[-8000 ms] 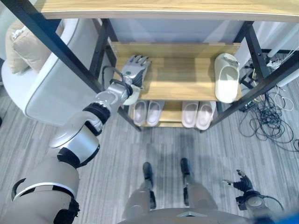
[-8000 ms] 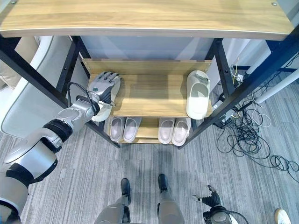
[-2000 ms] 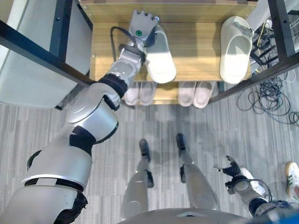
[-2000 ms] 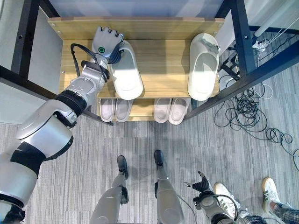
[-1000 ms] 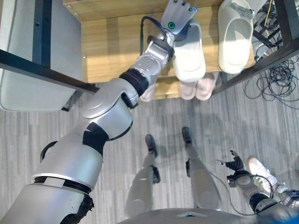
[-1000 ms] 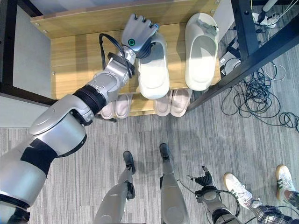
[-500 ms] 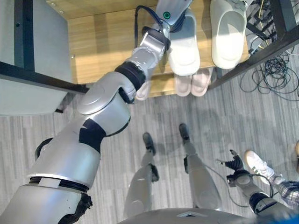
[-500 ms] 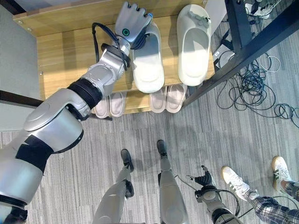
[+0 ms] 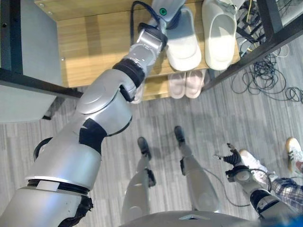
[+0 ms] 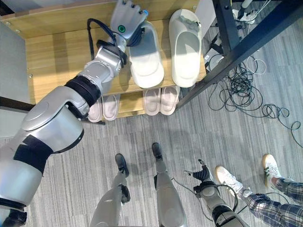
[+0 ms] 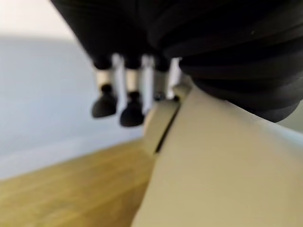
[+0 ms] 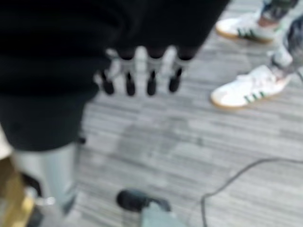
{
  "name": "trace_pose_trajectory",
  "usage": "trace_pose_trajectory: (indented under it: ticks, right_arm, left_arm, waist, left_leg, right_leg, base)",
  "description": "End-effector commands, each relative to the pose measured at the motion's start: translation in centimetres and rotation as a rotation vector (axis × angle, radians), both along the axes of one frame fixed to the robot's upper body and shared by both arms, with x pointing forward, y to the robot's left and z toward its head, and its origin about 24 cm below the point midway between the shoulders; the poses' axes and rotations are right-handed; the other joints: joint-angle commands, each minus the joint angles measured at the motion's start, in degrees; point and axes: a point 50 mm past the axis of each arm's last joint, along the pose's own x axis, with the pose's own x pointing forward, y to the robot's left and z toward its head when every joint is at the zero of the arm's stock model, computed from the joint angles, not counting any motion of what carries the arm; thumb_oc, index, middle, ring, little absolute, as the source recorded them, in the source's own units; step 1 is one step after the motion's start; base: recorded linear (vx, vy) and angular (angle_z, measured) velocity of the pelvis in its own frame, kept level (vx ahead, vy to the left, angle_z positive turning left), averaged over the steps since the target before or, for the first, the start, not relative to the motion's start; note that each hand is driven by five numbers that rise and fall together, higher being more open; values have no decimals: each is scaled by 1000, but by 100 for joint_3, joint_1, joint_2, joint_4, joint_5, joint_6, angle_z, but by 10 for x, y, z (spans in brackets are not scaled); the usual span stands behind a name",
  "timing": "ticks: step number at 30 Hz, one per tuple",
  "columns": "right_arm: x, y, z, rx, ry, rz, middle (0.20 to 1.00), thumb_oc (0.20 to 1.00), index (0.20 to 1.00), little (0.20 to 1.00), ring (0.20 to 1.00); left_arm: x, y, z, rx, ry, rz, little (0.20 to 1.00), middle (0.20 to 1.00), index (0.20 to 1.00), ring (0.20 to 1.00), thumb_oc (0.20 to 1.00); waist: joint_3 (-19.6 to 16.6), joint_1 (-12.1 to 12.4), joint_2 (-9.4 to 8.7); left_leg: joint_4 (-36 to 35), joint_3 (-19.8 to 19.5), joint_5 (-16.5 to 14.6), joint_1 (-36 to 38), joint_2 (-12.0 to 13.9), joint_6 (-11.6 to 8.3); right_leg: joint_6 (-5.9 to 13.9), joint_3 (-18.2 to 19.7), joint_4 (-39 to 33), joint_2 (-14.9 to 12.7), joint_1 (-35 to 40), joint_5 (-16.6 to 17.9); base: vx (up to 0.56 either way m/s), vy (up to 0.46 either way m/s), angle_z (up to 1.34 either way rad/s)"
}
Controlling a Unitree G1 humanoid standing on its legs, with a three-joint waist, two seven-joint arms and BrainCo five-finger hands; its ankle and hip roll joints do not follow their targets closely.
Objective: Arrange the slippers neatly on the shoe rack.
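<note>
Left hand (image 10: pixel 127 20) curled on cream slipper (image 10: pixel 146 60), just beside its mate (image 10: pixel 185 49) at 3 o'clock on rack shelf (image 10: pixel 61 56); pairing nearly done, release pending. Right hand (image 10: pixel 202 181) idle, fingers relaxed.

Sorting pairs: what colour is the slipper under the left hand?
Off-white slipper, clearest in the right eye view.

Two cream slippers side by side on the middle wooden board (image 10: pixel 61 52) of the black-framed shoe rack (image 10: pixel 227 45): left cream slipper (image 10: pixel 147 59) under the left hand (image 10: pixel 127 19), right cream slipper (image 10: pixel 185 47) just beside it, near the rack's right end. Below, on the lower board, two pairs of pale pink slippers: one pair (image 10: pixel 160 100) under the cream ones, the other (image 10: pixel 104 107) further left. Tangle of black cables (image 10: pixel 246 94) on the grey striped floor (image 10: pixel 94 156) right of the rack. Right hand (image 10: pixel 202 177) low beside a person's white shoes (image 10: pixel 229 182).
</note>
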Motion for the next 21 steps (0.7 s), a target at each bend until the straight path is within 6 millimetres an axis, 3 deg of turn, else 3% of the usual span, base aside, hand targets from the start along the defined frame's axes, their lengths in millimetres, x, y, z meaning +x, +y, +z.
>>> trace_pose_trajectory:
  ticks: [1,4,5,6,7,8,10,13,21]
  right_arm:
    - [6,-24,12,-79,-18,-11,1000,1000,1000,1000,1000]
    - [5,-23,11,-84,-15,-7,1000,1000,1000,1000,1000]
    - [3,-23,10,-83,-11,-6,1000,1000,1000,1000,1000]
    - [3,-22,9,-87,-9,-2,1000,1000,1000,1000,1000]
    - [2,-22,9,-88,-7,-2,1000,1000,1000,1000,1000]
    - [2,-23,9,-90,-5,-6,1000,1000,1000,1000,1000]
    - [2,-24,9,-97,-6,-6,1000,1000,1000,1000,1000]
    - [0,-22,7,-87,2,-10,1000,1000,1000,1000,1000]
    - [-4,-20,3,-76,24,-15,1000,1000,1000,1000,1000]
  left_arm:
    - [-22,-1,83,-69,-229,6,200,200,200,200,200]
    - [-23,3,85,-86,-248,3,200,200,200,200,200]
    - [-24,2,86,-95,-255,-3,278,278,278,278,278]
    - [-24,0,85,-107,-256,-17,545,545,545,545,545]
    - [-25,-1,85,-114,-259,-25,736,736,736,736,736]
    - [-25,-4,84,-128,-258,-43,856,856,856,856,856]
    - [-26,-8,82,-144,-252,-61,1000,1000,1000,1000,1000]
    - [-30,-24,81,-226,-238,-145,1000,1000,1000,1000,1000]
    - [-25,-17,71,-343,-188,-165,1000,1000,1000,1000,1000]
  waist:
    - [369,13,187]
    - [357,4,170]
    - [364,1,167]
    - [361,-4,164]
    - [358,-5,165]
    - [353,-10,164]
    - [334,-14,160]
    - [340,-23,151]
    - [322,0,148]
  left_leg:
    - [32,-771,-360,-193,159,-280]
    - [32,-768,-361,-215,162,-281]
    - [32,-769,-383,-187,166,-281]
    - [32,-769,-385,-179,169,-280]
    - [32,-769,-387,-172,170,-280]
    - [32,-774,-387,-165,171,-280]
    - [32,-776,-372,-196,163,-277]
    - [32,-797,-377,-206,150,-274]
    - [32,-813,-368,-201,141,-273]
  right_leg:
    - [238,-530,150,-184,-56,-488]
    - [238,-523,132,-181,-77,-475]
    - [236,-520,136,-178,-51,-501]
    - [233,-516,141,-178,-44,-507]
    - [231,-514,146,-177,-41,-514]
    - [226,-513,153,-177,-42,-521]
    - [222,-516,153,-174,-71,-502]
    - [208,-537,169,-172,-82,-510]
    - [199,-551,186,-167,-73,-519]
  base:
    - [0,0,0]
    - [0,0,0]
    - [0,0,0]
    - [0,0,0]
    - [0,0,0]
    - [0,0,0]
    - [0,0,0]
    - [0,0,0]
    - [0,0,0]
